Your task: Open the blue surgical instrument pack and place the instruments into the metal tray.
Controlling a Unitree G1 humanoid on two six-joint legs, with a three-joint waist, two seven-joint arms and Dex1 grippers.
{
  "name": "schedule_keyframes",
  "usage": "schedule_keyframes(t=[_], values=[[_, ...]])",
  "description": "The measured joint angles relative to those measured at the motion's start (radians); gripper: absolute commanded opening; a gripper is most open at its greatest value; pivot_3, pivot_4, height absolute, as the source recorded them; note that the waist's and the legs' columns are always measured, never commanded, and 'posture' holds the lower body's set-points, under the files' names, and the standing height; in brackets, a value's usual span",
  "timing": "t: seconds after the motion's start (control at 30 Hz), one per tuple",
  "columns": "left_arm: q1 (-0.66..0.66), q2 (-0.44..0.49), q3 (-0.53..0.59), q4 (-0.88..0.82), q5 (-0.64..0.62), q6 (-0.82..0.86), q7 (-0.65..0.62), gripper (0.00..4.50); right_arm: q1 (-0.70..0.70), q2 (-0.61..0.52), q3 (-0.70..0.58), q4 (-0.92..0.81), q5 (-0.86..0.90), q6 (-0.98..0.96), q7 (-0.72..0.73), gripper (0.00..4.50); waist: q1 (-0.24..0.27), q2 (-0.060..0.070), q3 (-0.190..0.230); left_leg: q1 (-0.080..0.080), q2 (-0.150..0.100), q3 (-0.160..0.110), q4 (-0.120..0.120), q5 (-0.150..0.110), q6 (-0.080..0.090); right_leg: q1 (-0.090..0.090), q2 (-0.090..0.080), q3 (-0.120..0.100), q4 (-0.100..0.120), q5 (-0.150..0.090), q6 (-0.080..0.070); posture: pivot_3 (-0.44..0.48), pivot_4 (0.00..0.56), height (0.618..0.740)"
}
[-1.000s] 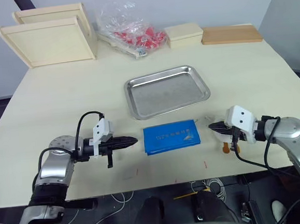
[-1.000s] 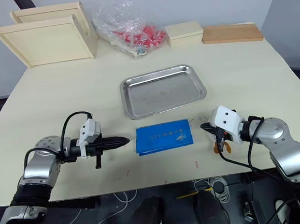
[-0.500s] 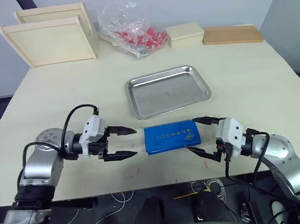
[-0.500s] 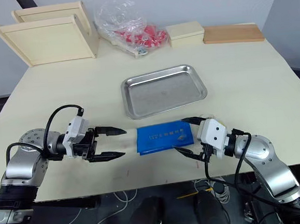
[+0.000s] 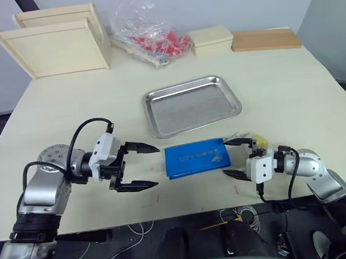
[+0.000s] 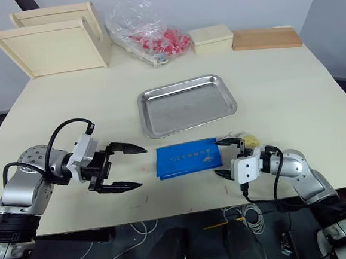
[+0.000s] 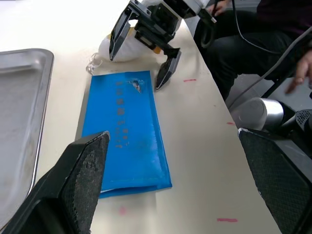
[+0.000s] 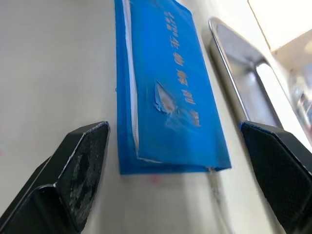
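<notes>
The blue surgical instrument pack (image 5: 196,159) lies flat and closed on the pale table, just in front of the metal tray (image 5: 153,120). The tray holds nothing. The instruments are hidden inside the pack. My left gripper (image 5: 151,166) is open a short way off the pack's left end, fingers pointing at it. At the right end my right gripper (image 5: 227,157) is open, its two fingers level with the pack's far and near corners. The left wrist view shows the pack (image 7: 124,131) lengthwise. In the right wrist view the pack (image 8: 170,97) lies close up between the fingers.
A small white and yellow object (image 5: 256,141) lies by the right gripper. Along the table's back stand pale wooden trays (image 5: 58,45), a clear bag of red items (image 5: 151,38), a pale box (image 5: 211,40) and a wooden board (image 5: 266,39). A seated person (image 7: 253,44) is beyond the table edge.
Both grippers went from shut to open. The right gripper moved left up to the pack's right end. The left gripper stayed near the pack's left end.
</notes>
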Motion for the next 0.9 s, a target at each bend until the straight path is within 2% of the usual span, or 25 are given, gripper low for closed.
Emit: schedule_keyframes(t=[0.17, 0.2, 0.23, 0.4, 0.47, 0.7, 0.9], values=[[0.005, 0.008, 0.0, 0.0, 0.0, -0.016, -0.002, 4.46, -0.085, 0.014, 0.029, 0.122, -0.018, -0.115, -0.001, 4.5, -0.004, 0.0, 0.0, 0.001, 0.0, 0.001, 0.0, 0.0, 0.0, 0.0, 0.0, 0.001, 0.001, 0.0, 0.0, 0.0, 0.15, 0.74], [0.005, 0.009, 0.0, 0.0, 0.0, -0.018, -0.002, 4.5, -0.099, 0.014, 0.037, 0.144, -0.02, -0.138, -0.001, 3.99, -0.004, 0.0, 0.0, 0.001, 0.0, 0.0, 0.0, 0.0, 0.0, 0.0, 0.0, 0.001, 0.001, 0.0, 0.0, 0.0, 0.15, 0.74], [0.006, 0.009, 0.0, 0.0, 0.0, -0.02, -0.002, 4.5, -0.111, 0.015, 0.045, 0.168, -0.025, -0.161, -0.001, 3.73, -0.004, 0.0, 0.0, 0.001, 0.0, 0.0, 0.0, 0.0, 0.0, 0.0, 0.0, 0.001, 0.001, 0.0, 0.0, 0.0, 0.15, 0.74], [0.018, 0.011, 0.001, 0.0, 0.0, -0.023, -0.002, 4.5, -0.171, 0.019, 0.083, 0.293, -0.053, -0.262, 0.0, 1.21, -0.004, 0.0, 0.0, 0.001, 0.0, 0.0, 0.0, 0.0, 0.0, 0.0, -0.002, 0.002, 0.001, 0.0, 0.0, 0.0, 0.15, 0.74], [0.026, 0.015, 0.001, -0.001, 0.0, -0.024, -0.002, 4.5, -0.199, 0.019, 0.09, 0.347, -0.057, -0.296, 0.0, 0.08, -0.004, 0.0, 0.0, 0.001, 0.0, 0.0, 0.0, 0.0, 0.0, 0.0, -0.002, 0.002, 0.001, 0.0, 0.0, 0.0, 0.15, 0.74], [0.041, 0.016, 0.01, -0.013, 0.0, -0.024, 0.0, 4.5, -0.224, 0.02, 0.101, 0.386, -0.04, -0.335, 0.011, 0.08, -0.004, 0.0, 0.0, 0.001, 0.0, -0.001, 0.0, 0.0, 0.001, 0.0, -0.003, 0.003, 0.001, 0.0, 0.0, 0.0, 0.15, 0.74], [0.054, 0.016, 0.032, -0.033, -0.001, -0.022, 0.011, 4.5, -0.194, -0.011, 0.123, 0.281, 0.137, -0.25, 0.129, 0.08, -0.003, 0.0, 0.0, 0.001, 0.0, -0.003, 0.0, -0.002, 0.003, 0.0, -0.004, 0.003, 0.001, 0.0, 0.0, 0.0, 0.15, 0.74]])
